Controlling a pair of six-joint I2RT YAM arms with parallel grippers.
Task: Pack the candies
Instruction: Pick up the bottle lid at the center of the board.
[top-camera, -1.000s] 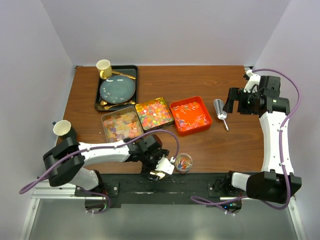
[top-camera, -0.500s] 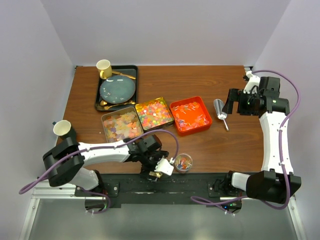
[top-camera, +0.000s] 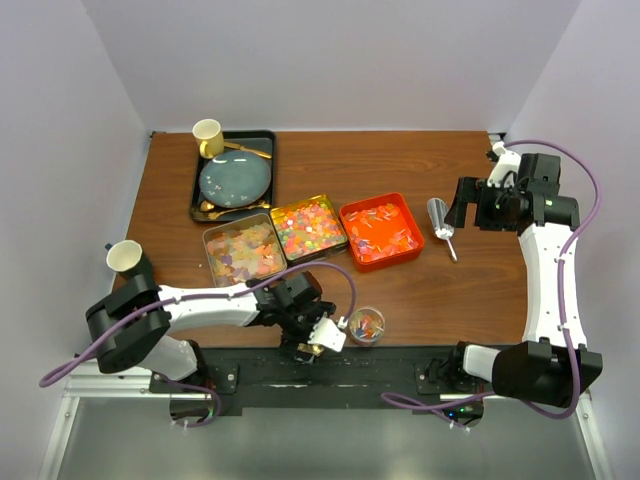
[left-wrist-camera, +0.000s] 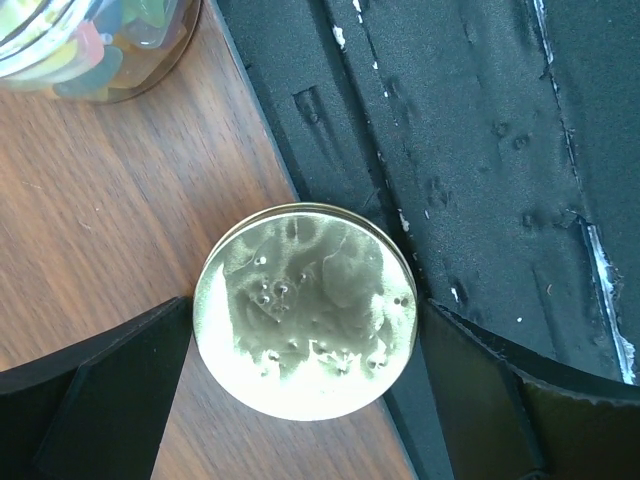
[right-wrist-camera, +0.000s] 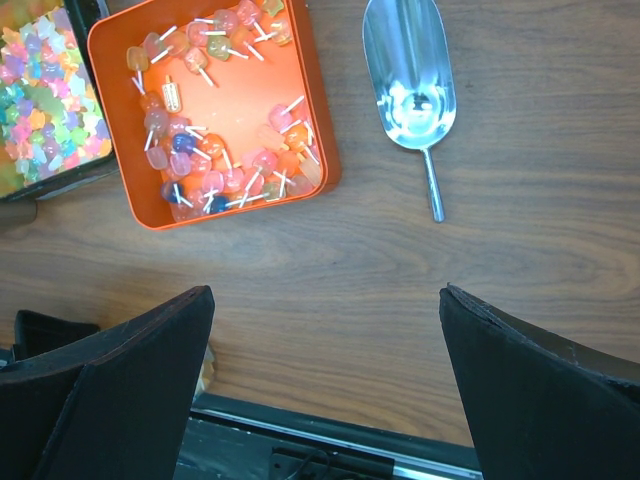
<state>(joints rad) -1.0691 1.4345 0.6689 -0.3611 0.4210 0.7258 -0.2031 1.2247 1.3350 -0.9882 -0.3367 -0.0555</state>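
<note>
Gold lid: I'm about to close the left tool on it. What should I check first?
1. Left tool open: ok.
2. Lid centred between its fingers: ok in the left wrist view.
3. Lid fully on the table: not ok. One side appears to overhang the near edge.
4. Fingers low enough to catch the lid's rim: cannot tell.
5. Jar out of the fingers' way: ok. It stands apart from the lid.
6. Right tool out of the way: ok. It is open, far across the table, with the scoop untouched.
</note>
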